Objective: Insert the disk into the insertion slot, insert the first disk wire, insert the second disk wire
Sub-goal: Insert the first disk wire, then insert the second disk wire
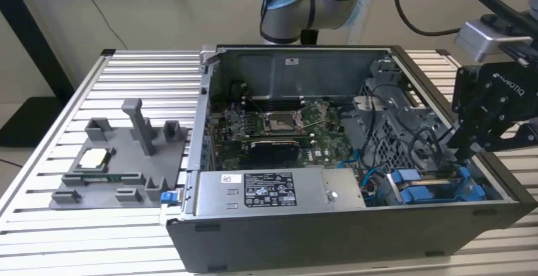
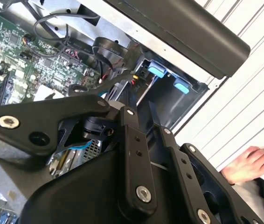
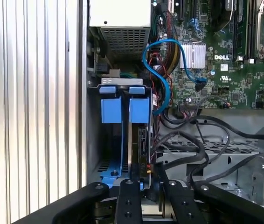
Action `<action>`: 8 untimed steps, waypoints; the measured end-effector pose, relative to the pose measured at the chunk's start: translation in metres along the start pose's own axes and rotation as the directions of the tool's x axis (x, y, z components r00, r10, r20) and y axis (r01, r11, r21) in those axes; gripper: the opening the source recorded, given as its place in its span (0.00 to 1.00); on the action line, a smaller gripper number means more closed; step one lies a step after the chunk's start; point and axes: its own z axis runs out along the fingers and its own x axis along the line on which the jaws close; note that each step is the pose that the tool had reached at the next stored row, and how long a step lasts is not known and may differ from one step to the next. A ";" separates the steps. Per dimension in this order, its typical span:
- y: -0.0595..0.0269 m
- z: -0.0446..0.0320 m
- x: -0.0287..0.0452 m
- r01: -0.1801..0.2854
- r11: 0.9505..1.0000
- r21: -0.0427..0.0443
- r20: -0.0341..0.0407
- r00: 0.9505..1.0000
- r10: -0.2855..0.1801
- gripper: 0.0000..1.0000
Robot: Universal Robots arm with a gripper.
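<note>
The disk (image 3: 138, 140) stands edge-up in the insertion slot (image 3: 121, 82) at the computer case's (image 1: 336, 238) corner, long axis running straight away from the gripper (image 3: 149, 181) at its near end; fingers are part open.

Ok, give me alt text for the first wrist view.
The gripper hangs at the drive bay of an open computer case, right by the disk, which stands on edge there in its blue carrier. A blue cable loops toward the green motherboard, and black wires run beside the bay.
</note>
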 end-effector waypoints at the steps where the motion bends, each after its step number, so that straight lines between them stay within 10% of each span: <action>1: 0.0001 -0.0017 -0.0002 0.000 1.000 0.000 0.000 1.000 0.000 0.27; 8: 0.0004 -0.0099 -0.0005 0.000 1.000 0.000 0.000 1.000 0.000 0.27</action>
